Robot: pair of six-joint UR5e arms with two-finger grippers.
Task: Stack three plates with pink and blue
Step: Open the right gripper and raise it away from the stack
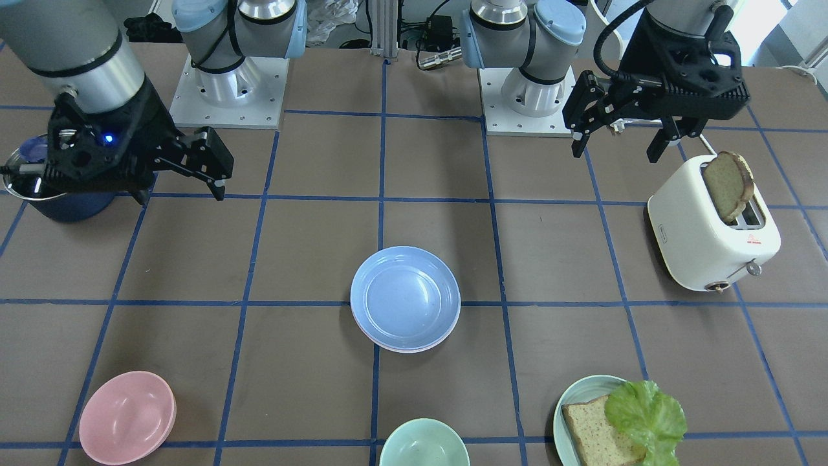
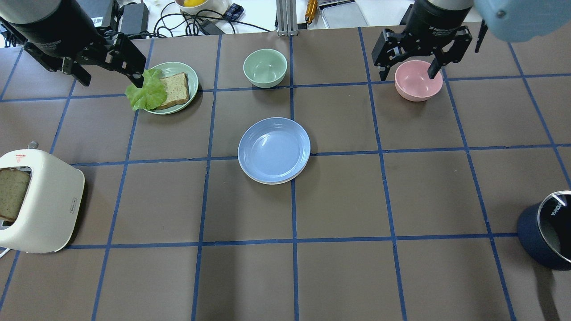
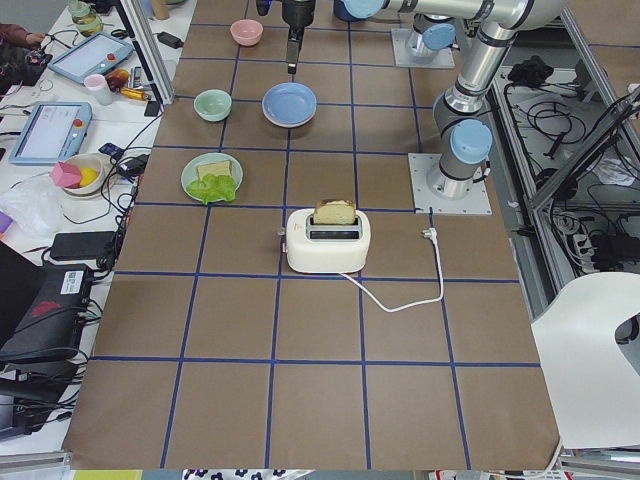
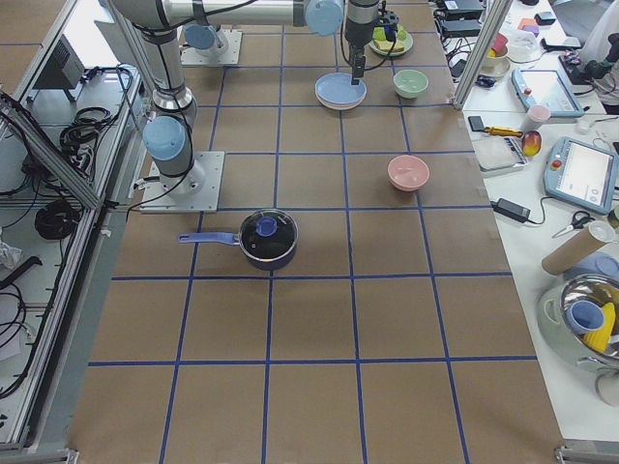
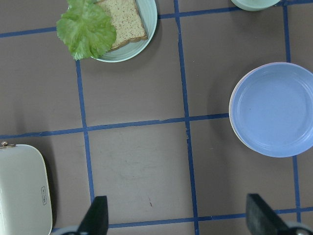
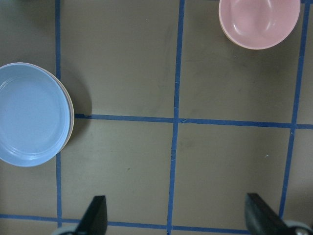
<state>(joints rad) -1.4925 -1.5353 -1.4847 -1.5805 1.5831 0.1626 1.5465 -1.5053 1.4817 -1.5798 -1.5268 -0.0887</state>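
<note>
Stack (image 2: 273,151) sits at bench (image 2: 357,200) centre, on a tape-line crossing. Blue plate (image 2: 274,149) on top, upright, rim up. Pinkish and pale rims peek out under its edge, best seen in the right wrist view (can't separate the 2 lower plates cleanly).

Left pincer (image 2: 112,81): jaws spread wide, holding nothing, raised off the bench. In the overhead view it hangs far-left of the stack, well apart, by the left edge of the teal plate (image 2: 187,73) with bread and lettuce. In its wrist view the stack lies off to the right, outside the span of the fingers (image 5: 98,218).

Right pincer (image 2: 407,76): jaws also spread, holding nothing, raised. Overhead puts it far-right of the stack, well apart, above the pink bowl (image 2: 418,80). In its wrist view the stack is cut by the left edge.

Neither pincer touches a plate.

Others: green bowl (image 2: 265,67) far of the stack, toaster (image 2: 40,200) with 1 bread slice near-left, dark blue pot (image 2: 546,236) near-right.
</note>
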